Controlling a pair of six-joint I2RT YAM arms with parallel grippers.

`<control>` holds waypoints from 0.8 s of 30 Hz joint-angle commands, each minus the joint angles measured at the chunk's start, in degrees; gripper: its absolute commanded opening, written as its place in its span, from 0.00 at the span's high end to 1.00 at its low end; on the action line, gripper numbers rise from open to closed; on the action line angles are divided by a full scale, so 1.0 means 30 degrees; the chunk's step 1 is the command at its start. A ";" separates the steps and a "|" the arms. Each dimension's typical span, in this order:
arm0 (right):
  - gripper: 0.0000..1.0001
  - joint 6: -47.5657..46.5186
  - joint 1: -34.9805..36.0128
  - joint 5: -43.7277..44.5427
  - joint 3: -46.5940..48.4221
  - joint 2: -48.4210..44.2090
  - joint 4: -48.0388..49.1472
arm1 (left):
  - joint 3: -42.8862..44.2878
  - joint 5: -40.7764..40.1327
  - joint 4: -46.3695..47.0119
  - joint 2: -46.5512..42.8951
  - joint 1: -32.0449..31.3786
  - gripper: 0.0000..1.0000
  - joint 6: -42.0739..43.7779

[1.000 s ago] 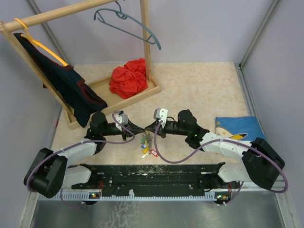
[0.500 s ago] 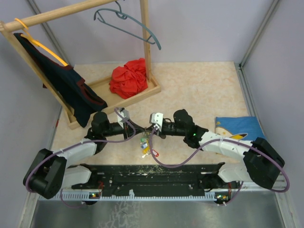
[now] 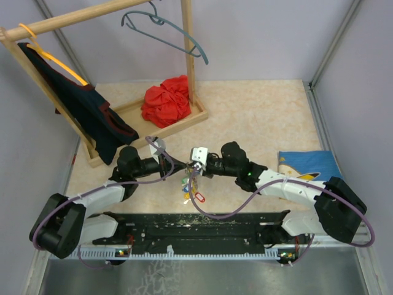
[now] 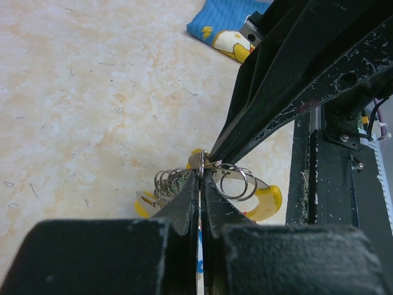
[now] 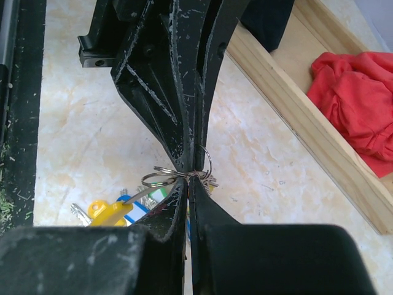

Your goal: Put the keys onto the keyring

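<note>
Both clenched on the keyring (image 5: 209,160), left gripper (image 4: 201,177) and right gripper (image 5: 186,182) meet tip to tip; any sideways tug could wrench it loose, dropping the keys (image 3: 191,189)

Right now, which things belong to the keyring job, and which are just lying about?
Job: keys; keyring; left pincer and right pincer, both shut on the keyring.
Lying about: red cloth; wooden rack; grey hanger; dark garment; orange hanger; blue printed cloth.

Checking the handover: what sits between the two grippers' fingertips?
The keyring, keys dangling below, pinched where left fingers and right fingers meet; both wrist views show it.
</note>
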 commanded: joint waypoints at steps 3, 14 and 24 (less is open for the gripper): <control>1.00 0.0472 -0.0350 -0.0070 0.0435 -0.0385 -0.0631 | -0.0568 -0.1331 0.4116 -0.0398 0.0234 1.00 -0.1181; 1.00 0.0677 -0.0780 -0.1167 0.0834 -0.0067 -0.0707 | -0.1232 -0.0608 0.5804 -0.0290 0.0294 1.00 -0.1028; 0.91 0.0978 -0.0960 -0.0778 -0.0116 -0.0718 0.1161 | -0.1457 -0.0060 0.5913 -0.0507 0.0297 1.00 -0.0178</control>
